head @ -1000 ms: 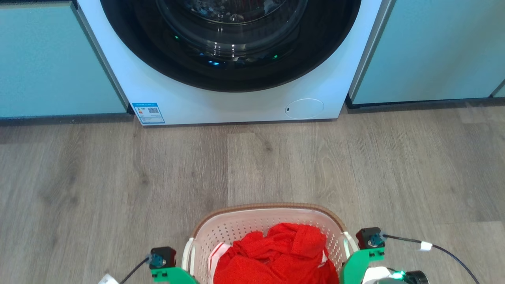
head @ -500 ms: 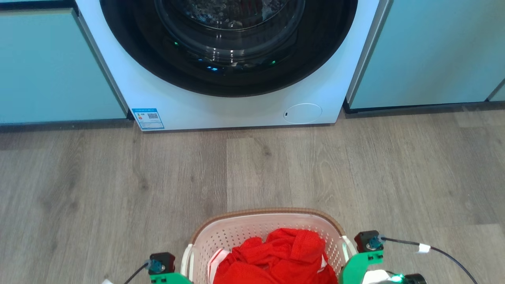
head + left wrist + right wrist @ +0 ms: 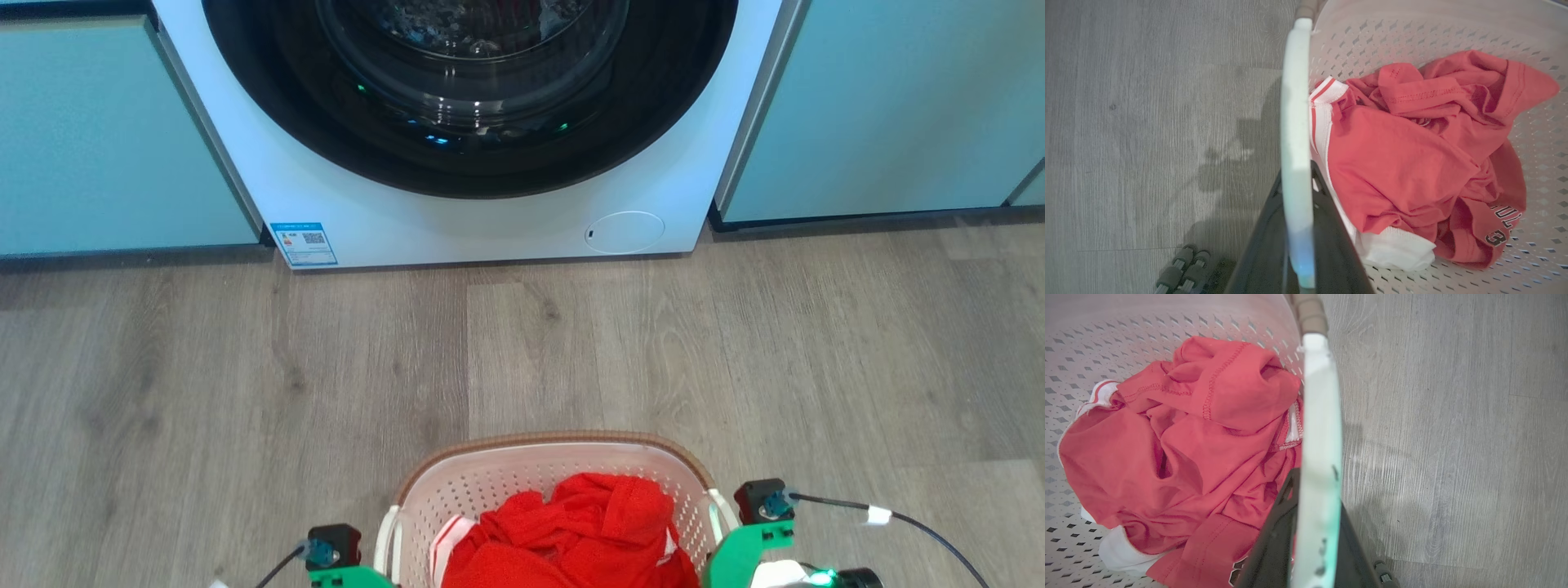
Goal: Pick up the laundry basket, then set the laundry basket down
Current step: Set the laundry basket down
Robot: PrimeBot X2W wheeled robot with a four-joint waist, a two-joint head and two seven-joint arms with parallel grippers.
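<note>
The left gripper [image 3: 1296,179] has its two dark fingers [image 3: 1331,228] pinching the left handle [image 3: 1294,122] of the laundry basket [image 3: 482,486], one finger on each side of the white strip. The basket is out on the floor [image 3: 204,367] side of the washing machine [image 3: 506,220], well apart from its front panel and roughly in line with its door. The right gripper [image 3: 1316,486] is closed the same way on the right handle [image 3: 1321,416].

With both handles clamped, this looks like the carry between pick-up and set-down. I cannot tell whether the base touches the floor.

The next move is most likely the lowering in front of the washing machine. It calls for both arms to descend at the same rate so the rim [image 3: 555,438] stays level. The fingers should open only once the base bears its own weight.

The floor is grey wood-grain plank, matte and flat. The handles are thin, smooth white plastic bands that probably flex a little under load. The basket walls are white plastic pierced with rows of small holes, curved into a rounded rectangle and topped by a brown woven-look band. A crumpled red jersey [image 3: 588,523] with white trim lies inside, soft and light. It is unlikely to shift the balance. The washing machine has a glossy white front and a dark round glass door.
</note>
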